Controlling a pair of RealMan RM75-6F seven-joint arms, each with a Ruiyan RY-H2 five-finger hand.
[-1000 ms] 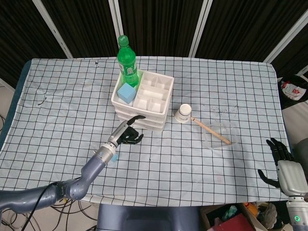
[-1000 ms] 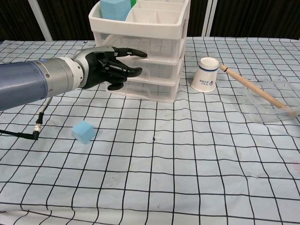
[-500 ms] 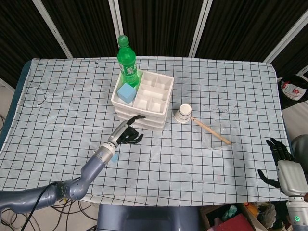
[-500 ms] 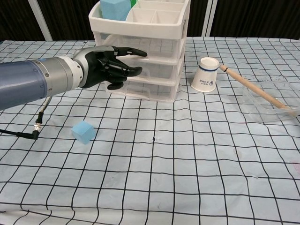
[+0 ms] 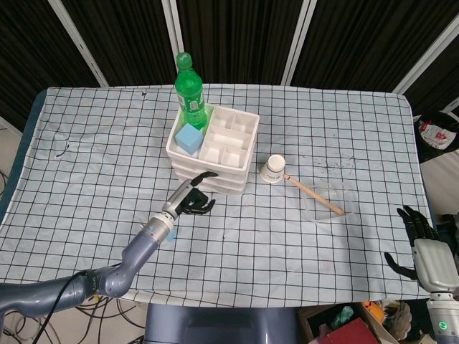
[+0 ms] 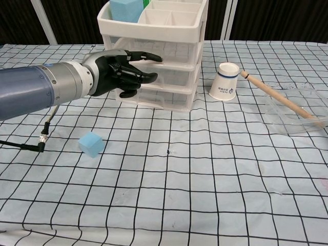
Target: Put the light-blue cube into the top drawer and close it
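The light-blue cube [image 6: 91, 144] lies on the checked cloth, near and left of the white drawer unit [image 6: 171, 51] [image 5: 228, 159]. In the head view my left forearm hides most of the cube [image 5: 169, 236]. A second blue cube [image 6: 125, 9] [image 5: 189, 137] sits in the unit's top tray. All the drawers look closed. My left hand [image 6: 120, 72] [image 5: 190, 198] is at the drawer fronts, one finger stretched toward the top drawer, the others half curled, holding nothing. My right hand [image 5: 419, 244] hangs open off the table's near right corner.
A green bottle [image 5: 189, 89] stands in the unit's top tray. To its right are an upturned paper cup [image 6: 224, 81] [image 5: 272, 169] and a wooden stick [image 6: 279, 97] [image 5: 314, 196] resting in a clear plastic tub [image 6: 300, 120] [image 5: 331, 202]. A cable [image 6: 25, 147] trails at the left.
My left hand has hardly moved. The cube and my right hand have not moved.
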